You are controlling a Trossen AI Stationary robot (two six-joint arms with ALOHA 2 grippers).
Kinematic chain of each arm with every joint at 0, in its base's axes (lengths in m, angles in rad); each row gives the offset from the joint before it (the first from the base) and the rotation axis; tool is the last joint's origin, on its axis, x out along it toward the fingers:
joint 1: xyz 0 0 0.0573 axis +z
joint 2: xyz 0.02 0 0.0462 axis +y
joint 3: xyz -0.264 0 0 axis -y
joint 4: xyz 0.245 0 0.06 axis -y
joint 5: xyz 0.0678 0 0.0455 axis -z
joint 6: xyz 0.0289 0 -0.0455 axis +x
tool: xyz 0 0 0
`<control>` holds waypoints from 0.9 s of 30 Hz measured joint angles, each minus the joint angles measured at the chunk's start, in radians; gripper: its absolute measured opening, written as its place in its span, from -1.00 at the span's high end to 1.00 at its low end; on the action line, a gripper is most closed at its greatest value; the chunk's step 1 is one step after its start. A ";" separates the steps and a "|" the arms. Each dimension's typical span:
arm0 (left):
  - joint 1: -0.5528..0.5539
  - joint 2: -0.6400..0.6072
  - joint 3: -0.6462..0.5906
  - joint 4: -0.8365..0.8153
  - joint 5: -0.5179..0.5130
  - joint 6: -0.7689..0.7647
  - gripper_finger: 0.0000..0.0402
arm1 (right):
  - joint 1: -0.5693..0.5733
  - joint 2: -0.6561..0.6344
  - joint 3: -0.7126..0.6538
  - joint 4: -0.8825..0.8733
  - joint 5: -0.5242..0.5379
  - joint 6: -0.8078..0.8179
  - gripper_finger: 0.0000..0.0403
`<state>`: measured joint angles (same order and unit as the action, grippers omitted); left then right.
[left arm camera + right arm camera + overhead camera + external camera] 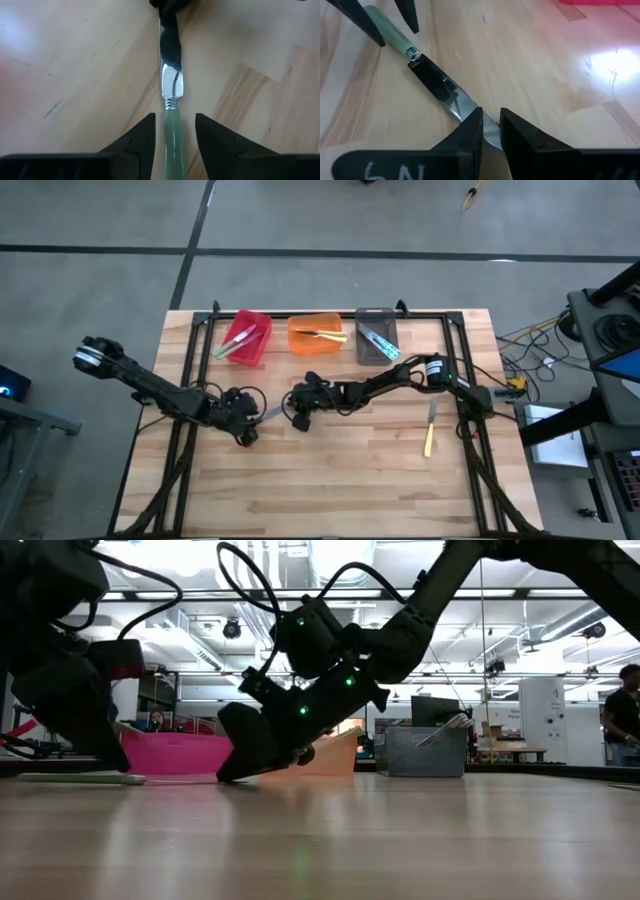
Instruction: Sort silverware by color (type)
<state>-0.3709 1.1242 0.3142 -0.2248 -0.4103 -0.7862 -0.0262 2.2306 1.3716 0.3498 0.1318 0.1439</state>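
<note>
Right gripper [490, 131] pinches the green-handled knife's [171, 95] blade at mid-table while left gripper [173, 131] straddles its handle, fingers parted.

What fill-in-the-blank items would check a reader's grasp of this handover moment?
1. The knife between the two grippers has a ____ handle.
2. The right gripper is shut on the knife's ____.
3. The left gripper has its fingers ____ on either side of the handle.
4. The red bin holds utensils with ____ handles.

Missing words: green; blade; open; green
</note>
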 joint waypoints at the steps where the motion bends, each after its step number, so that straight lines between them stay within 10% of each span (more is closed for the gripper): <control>1: -0.002 0.004 -0.002 0.000 -0.001 -0.002 0.38 | 0.001 0.006 0.000 0.010 0.000 -0.008 0.71; 27: -0.020 0.172 -0.003 0.035 -0.030 -0.038 0.61 | 0.002 0.090 -0.004 0.123 0.000 -0.031 0.71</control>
<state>-0.3908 1.2957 0.3114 -0.1896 -0.4404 -0.8246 -0.0242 2.3207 1.3674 0.4725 0.1314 0.1124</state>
